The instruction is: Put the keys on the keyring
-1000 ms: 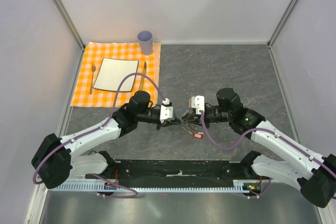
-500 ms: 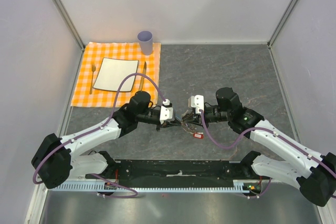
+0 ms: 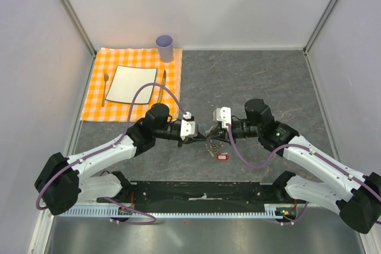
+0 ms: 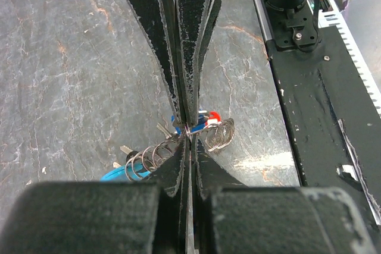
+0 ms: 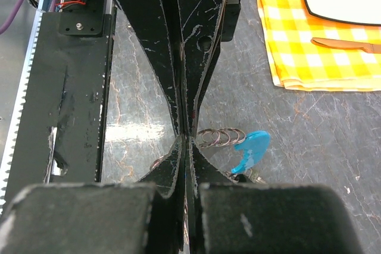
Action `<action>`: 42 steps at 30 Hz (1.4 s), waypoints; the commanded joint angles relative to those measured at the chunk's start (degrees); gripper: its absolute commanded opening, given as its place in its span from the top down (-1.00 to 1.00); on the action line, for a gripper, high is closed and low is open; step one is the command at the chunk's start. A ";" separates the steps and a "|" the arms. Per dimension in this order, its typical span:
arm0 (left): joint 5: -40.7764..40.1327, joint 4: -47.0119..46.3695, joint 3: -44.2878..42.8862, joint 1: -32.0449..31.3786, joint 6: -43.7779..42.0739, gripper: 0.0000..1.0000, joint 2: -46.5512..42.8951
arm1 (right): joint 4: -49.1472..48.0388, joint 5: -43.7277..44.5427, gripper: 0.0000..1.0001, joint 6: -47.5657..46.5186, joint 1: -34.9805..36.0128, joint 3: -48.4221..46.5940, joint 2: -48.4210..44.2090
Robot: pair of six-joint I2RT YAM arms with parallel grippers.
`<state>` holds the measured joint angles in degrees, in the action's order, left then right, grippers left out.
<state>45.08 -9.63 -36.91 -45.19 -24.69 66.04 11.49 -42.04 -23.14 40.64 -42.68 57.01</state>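
Item: keyring (image 3: 208, 141), held above the grey surface (image 3: 256, 81) between the two arms, near the front edge.

Left tool (image 3: 196, 134): from above only its white housing and dark tip show. Its own camera shows the left tool (image 4: 189, 132) with fingers (image 4: 196, 46) pressed together, pinching the chain; silver loops spill to either side of the nip.

Right tool (image 3: 213, 132): meets the left almost tip to tip. Its wrist view shows the right tool (image 5: 184, 138) likewise clamped on the chain, loops just beside the tips.

Cyan clasp (image 5: 250, 150): plain in the right wrist view, hanging off the loops; in the left wrist view only a sliver (image 4: 118, 174) shows low down. From above it cannot be made out.

Keys (image 4: 162, 128): silver blades and a blue tag (image 4: 176, 122) bunched at the chain (left wrist view only). Red tag (image 3: 223, 156): from above it sits just nearer than the tools; whether it hangs or lies I cannot tell.

Checked cloth (image 3: 95, 102), far left, its near right corner close beside the left tool: carries a white plate (image 3: 131, 83), a fork (image 3: 106, 87) on its left, a knife (image 3: 162, 85) on its right, and a cup (image 3: 165, 47) at the far corner (its inside not visible to me).
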 commanded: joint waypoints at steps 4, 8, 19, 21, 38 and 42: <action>3.17 -8.30 -0.89 -0.69 2.19 0.96 -1.09 | -2.78 -1.64 1.00 0.99 0.14 -0.92 0.38; 4.22 -8.21 -1.59 -1.21 2.54 0.96 0.05 | -3.40 -1.90 1.00 1.25 0.31 -0.92 0.64; 4.32 -9.88 -1.68 -2.18 3.24 0.96 0.49 | -5.60 -2.96 1.00 2.83 0.14 -0.30 0.91; 4.23 -10.23 -1.42 -2.18 3.16 0.96 0.32 | -5.51 -2.96 1.00 3.10 0.23 -0.30 0.99; 2.91 -11.12 0.96 -2.10 3.24 0.96 -0.56 | -4.19 1.96 0.48 7.58 0.23 -2.76 -0.67; 2.56 -10.94 1.31 -2.18 2.98 0.96 -0.47 | -3.40 4.68 0.44 8.63 0.23 -3.90 -1.90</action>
<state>45.60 -15.44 -35.44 -46.59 -22.76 66.98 9.96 -40.29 -15.92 40.66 -43.18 56.99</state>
